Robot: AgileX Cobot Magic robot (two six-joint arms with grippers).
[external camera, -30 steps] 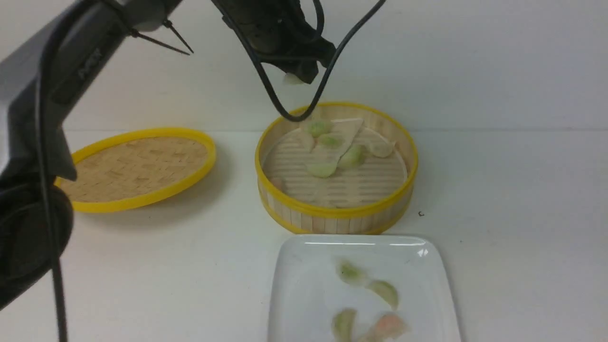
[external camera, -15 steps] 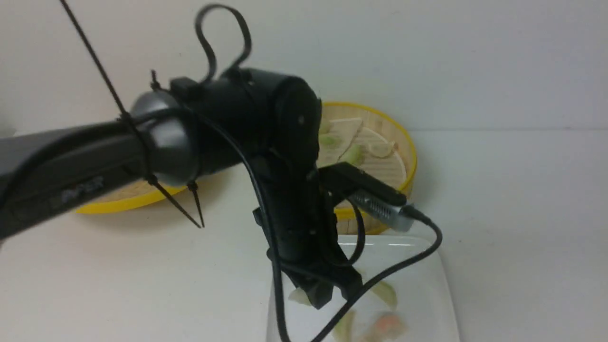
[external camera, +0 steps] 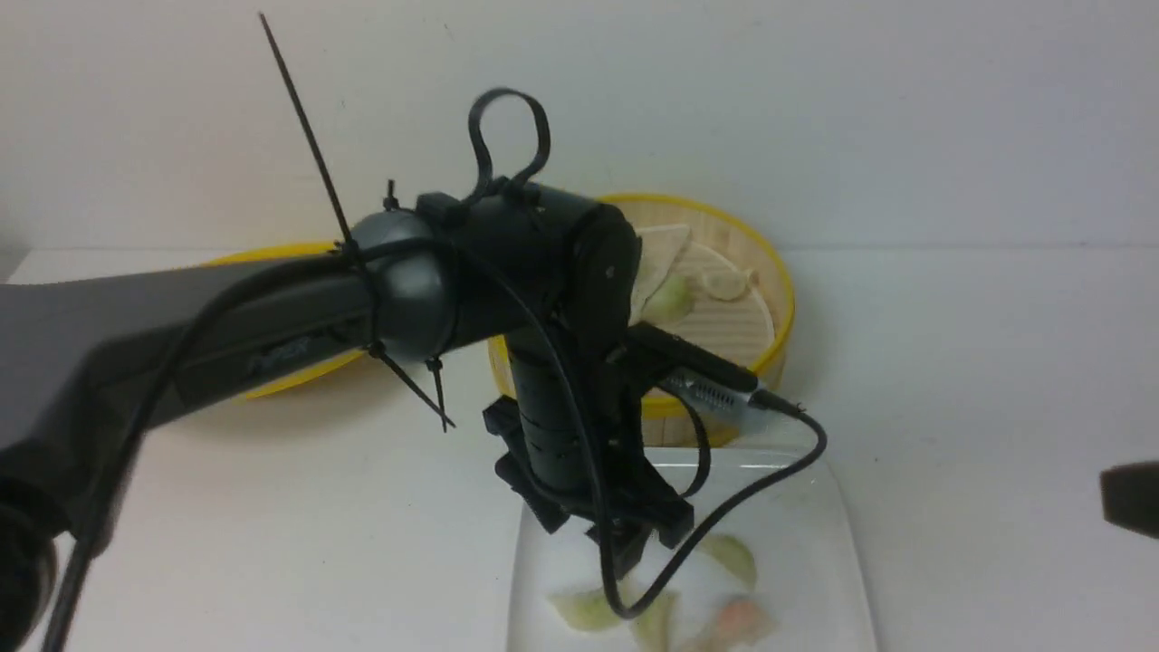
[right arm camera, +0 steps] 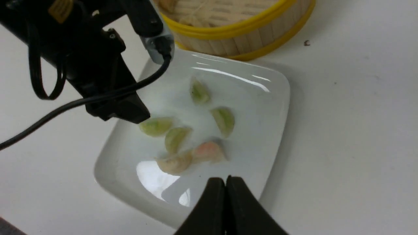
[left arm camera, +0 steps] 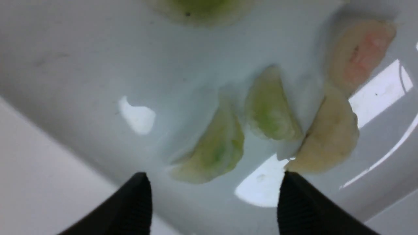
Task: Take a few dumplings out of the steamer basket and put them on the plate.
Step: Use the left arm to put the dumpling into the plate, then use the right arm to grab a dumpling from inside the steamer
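Note:
My left gripper (external camera: pixel 620 554) hangs open just above the near left part of the white plate (external camera: pixel 801 543), nothing between its fingers (left arm camera: pixel 138 199). A pale green dumpling (external camera: pixel 584 608) lies on the plate right below and beyond the fingertips (left arm camera: pixel 212 150). Several more dumplings rest there, green ones (right arm camera: pixel 223 120) and a pinkish one (right arm camera: pixel 209 151). The steamer basket (external camera: pixel 774 272) stands behind the plate, half hidden by my left arm, with a few dumplings (external camera: pixel 672 299) showing inside. My right gripper (right arm camera: pixel 225 183) is shut and empty high above the table, off to the right of the plate.
The flat yellow-rimmed lid (external camera: pixel 263 255) lies left of the basket, mostly behind my left arm. A wrist camera cable (external camera: pixel 770 480) loops over the plate. My right gripper's dark tip (external camera: pixel 1130 498) shows at the right edge of the front view.
My left arm swung from above the basket down to the plate holding a dumpling. Its jaws have opened and the dumpling now lies on the plate. The right gripper's tip entered the front view.

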